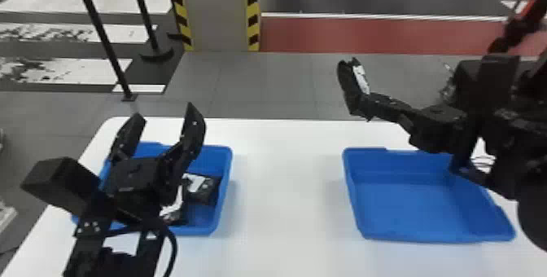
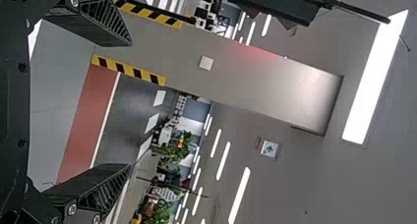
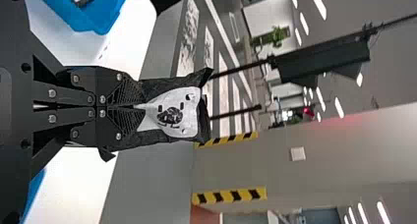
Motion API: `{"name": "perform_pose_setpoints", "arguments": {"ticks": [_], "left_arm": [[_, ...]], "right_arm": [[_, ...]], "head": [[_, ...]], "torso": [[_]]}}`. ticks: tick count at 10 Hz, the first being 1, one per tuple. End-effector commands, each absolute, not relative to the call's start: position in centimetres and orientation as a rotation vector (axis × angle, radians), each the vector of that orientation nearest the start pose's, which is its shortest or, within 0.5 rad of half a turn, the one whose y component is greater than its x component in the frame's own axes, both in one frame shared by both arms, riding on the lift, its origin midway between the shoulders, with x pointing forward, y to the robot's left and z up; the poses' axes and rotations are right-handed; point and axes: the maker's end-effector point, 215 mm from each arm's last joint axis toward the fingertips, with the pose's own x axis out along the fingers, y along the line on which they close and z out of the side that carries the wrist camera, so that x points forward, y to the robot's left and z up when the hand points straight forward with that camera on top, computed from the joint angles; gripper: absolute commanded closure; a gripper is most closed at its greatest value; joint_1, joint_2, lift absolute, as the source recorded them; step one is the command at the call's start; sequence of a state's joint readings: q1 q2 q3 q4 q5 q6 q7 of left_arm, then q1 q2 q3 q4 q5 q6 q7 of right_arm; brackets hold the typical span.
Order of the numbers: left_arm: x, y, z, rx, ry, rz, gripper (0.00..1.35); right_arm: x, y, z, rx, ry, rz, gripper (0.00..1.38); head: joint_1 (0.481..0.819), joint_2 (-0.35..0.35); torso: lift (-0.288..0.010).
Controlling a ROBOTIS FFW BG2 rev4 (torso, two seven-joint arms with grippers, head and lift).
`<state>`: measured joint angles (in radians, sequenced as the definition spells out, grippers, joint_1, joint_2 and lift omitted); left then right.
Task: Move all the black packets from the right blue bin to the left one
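Nearest to me as I work the rig from afar, the left claw [image 1: 165, 113] stands with its two fingers spread and holds nothing, raised by the left blue bin [image 1: 225, 190] on the white counter [image 1: 281, 198]. Black packets with white labels, one [image 1: 209, 190] of them near the bin's side wall, lie inside. Across the counter sits the right blue bin [image 1: 407, 207], partly hidden by my right arm [image 1: 484, 105], so I cannot vouch for its far corner. Above and beyond it, the right claw [image 3: 140, 107] is closed on one end of a black packet [image 3: 169, 111], whose free end points upward, clear of the counter. The crinkled wrap looks thin and soft, and I judge the packet light, apt to bend or sag rather than break. The pale label seems smooth and could slide under the pads, so moderate, even pressure should serve better than a hard squeeze. This end hold looks secure, though the packet may swing or fold if hurried; for any later pick I would take it across the middle, both faces flat against the fingers, leaving loose corners free
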<state>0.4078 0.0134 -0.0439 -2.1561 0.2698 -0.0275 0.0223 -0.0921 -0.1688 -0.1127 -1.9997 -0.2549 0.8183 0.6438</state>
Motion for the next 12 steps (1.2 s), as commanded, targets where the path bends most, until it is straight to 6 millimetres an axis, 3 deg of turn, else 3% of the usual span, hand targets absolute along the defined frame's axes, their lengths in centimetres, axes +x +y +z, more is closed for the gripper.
{"name": "perform_pose_setpoints", "arguments": {"ticks": [1, 3, 5, 6, 9, 12], "left_arm": [[47.3, 20.7, -22.6, -0.29, -0.18, -0.059, 0.15], [47.5, 19.6, -21.8, -0.284, -0.153, -0.094, 0.15], [48.5, 17.7, -22.0, -0.27, -0.096, -0.156, 0.15], [49.1, 16.8, -22.1, -0.261, -0.074, -0.187, 0.15], [49.7, 16.5, -22.9, -0.233, -0.031, -0.195, 0.15], [49.9, 16.0, -24.1, -0.234, 0.015, -0.202, 0.15]], "right_arm": [[57.0, -13.3, -25.1, 0.134, 0.22, 0.751, 1.19], [56.7, -6.9, -25.3, 0.145, 0.222, 0.925, 1.19], [55.0, 0.6, -25.7, 0.144, 0.251, 1.097, 1.19], [54.1, 3.2, -25.9, 0.139, 0.265, 1.156, 1.19], [51.4, 7.8, -26.2, 0.14, 0.289, 1.268, 1.19], [50.0, 9.7, -26.0, 0.135, 0.295, 1.32, 1.19]], "head": [[0.64, 0.05], [0.624, 0.086], [0.618, 0.143], [0.618, 0.174], [0.624, 0.232], [0.641, 0.266]], "torso": [[-0.11], [-0.11], [-0.11], [-0.11], [-0.11], [-0.11]]}}
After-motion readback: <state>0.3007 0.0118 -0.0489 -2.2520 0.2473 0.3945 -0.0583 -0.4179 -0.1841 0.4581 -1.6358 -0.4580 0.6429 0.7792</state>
